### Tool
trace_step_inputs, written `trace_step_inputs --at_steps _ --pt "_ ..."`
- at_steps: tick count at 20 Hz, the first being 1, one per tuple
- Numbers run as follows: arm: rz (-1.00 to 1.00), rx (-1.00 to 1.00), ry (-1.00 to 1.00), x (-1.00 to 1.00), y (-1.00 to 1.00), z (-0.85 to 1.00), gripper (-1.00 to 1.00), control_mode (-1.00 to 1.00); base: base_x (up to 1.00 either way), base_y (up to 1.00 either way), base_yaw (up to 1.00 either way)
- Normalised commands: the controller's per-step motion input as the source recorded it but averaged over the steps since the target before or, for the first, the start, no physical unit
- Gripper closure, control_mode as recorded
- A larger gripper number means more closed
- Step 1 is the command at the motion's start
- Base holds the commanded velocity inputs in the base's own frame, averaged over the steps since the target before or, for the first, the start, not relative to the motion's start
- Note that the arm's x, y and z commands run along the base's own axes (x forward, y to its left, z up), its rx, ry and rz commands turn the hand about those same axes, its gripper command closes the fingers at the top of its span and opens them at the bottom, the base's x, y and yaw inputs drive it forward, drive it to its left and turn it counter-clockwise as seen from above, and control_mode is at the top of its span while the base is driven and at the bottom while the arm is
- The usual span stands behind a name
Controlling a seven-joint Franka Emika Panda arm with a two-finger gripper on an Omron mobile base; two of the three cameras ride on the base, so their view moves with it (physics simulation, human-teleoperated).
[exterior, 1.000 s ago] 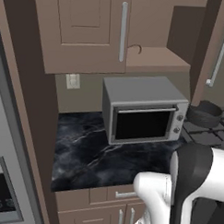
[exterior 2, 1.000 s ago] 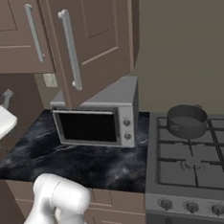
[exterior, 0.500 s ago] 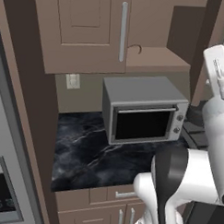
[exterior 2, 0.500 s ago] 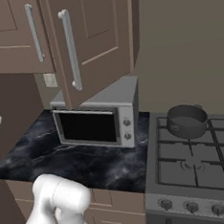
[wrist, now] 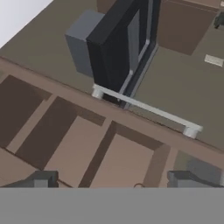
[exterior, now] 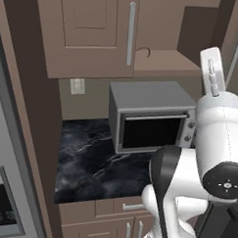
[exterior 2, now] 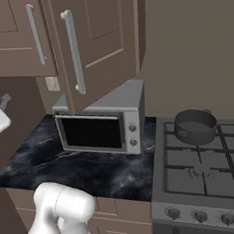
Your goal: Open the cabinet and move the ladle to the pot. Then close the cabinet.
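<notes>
We see the brown wall cabinet with its recessed-panel doors above the grey box-shaped microwave, and one door stands swung outward in the right base view, its long silver bar handle facing us. In the hand view, the gripper has its two small dark tips spread wide with nothing between them, and that bar handle lies just ahead of them, apart from both. The small brown ladle appears, as best we can tell, as a thin curved shape on the open shelf. The low round dark grey pot sits on the grey gas stove, well apart from the cabinet.

We judge the main risk to be the door: it hangs partly across the opening, so a reach toward the shelf could strike its edge or the handle. The ladle is thin and small, so wide jaws could close beside it or knock it off the shelf.

Compared with a second ago, the white arm has swung up and now covers much of the left base view's right side, while the cabinet, microwave and pot stand as they did.
</notes>
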Motion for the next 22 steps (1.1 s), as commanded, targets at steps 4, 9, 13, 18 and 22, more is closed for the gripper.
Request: trace_step_inputs --at_steps 4,9,13,18,22 --pt "-0.03 0.00 -0.08 0.49 0.00 -0.21 -1.00 -1.00 0.00 0.00 0.00" --pt "-0.03 0.00 -0.06 0.44 0.00 -0.23 -1.00 -1.00 0.00 0.00 0.00" --pt "-0.03 0.00 -0.05 0.44 0.00 -0.19 -1.00 -1.00 0.00 0.00 0.00" --pt "-0.06 0.00 -0.04 0.46 0.00 -0.19 -1.00 -1.00 0.00 0.00 0.00" --pt "-0.07 0.03 0.00 0.43 0.00 -0.20 -1.00 -1.00 0.00 0.00 0.00"
